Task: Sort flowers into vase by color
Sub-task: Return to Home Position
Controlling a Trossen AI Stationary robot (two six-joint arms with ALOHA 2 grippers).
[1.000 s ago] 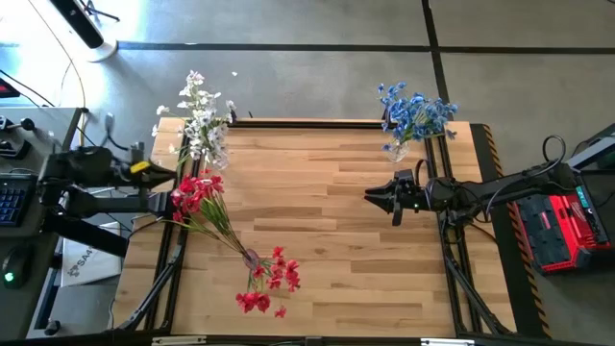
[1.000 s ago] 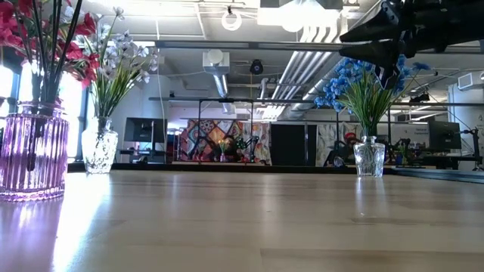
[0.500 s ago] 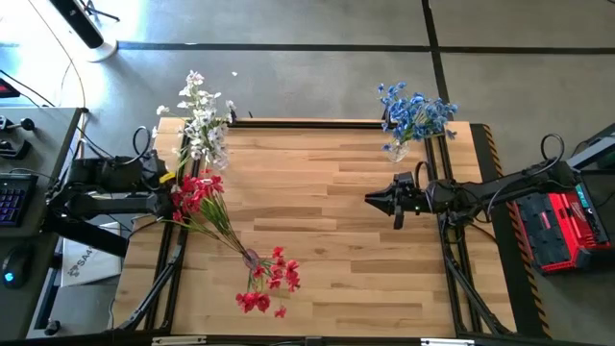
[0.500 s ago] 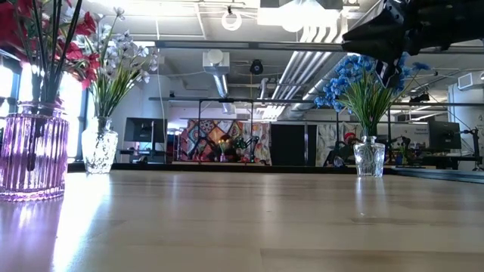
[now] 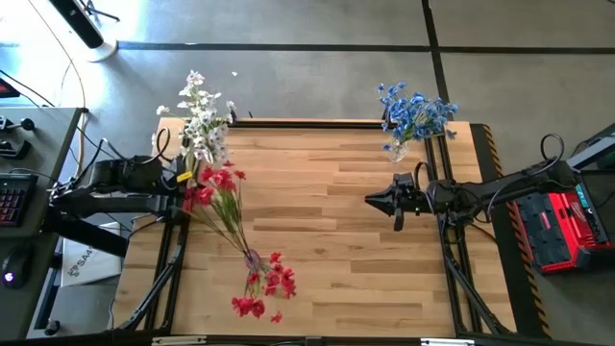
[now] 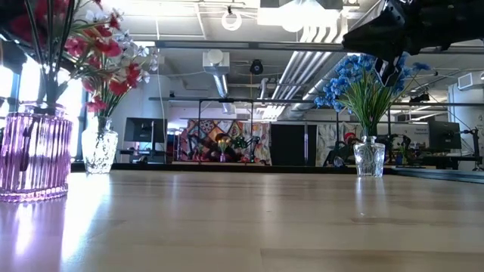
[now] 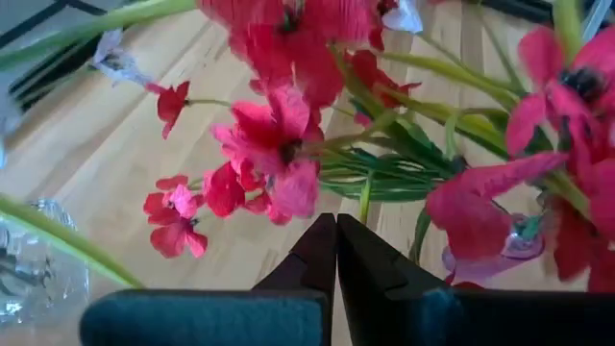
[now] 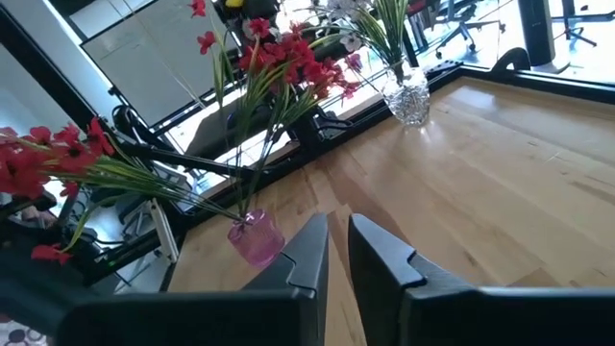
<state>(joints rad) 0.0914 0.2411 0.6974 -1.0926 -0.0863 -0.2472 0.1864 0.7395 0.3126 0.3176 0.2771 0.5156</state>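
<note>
The red flowers [image 5: 216, 181] stand in a purple ribbed vase [image 5: 252, 258] near the table's left side. One bunch leans toward the left arm and another [image 5: 264, 288] toward the near edge. White flowers [image 5: 202, 125] fill a clear vase [image 6: 100, 147] at the far left corner. Blue flowers [image 5: 413, 115] fill a clear vase [image 6: 368, 159] at the far right. My left gripper [image 5: 184, 183] is shut, its tips among the red blossoms [image 7: 279, 154]. My right gripper [image 5: 368, 199] hovers right of centre, narrowly open, touching nothing. My left gripper pushes the blossom end of the red sprigs [image 7: 288, 187] with its shut fingertips [image 7: 322, 240]. It comes slanting down from the table's left side. The sprigs stay stuck in the purple vase [image 7: 509, 245] by their stems and lean away from the fingers.
The wooden table [image 5: 327, 250] is bare between the vases. Black frame rails run along its left and right edges. A red and black unit [image 5: 562, 226] sits off the right edge, and a desk with a keyboard off the left.
My left gripper has moved toward the table's right edge into the red flowers. The upper red bunch has swung right and toward the white flowers. The bunch by the near edge has shifted slightly left. The purple vase has stayed about where it was.
</note>
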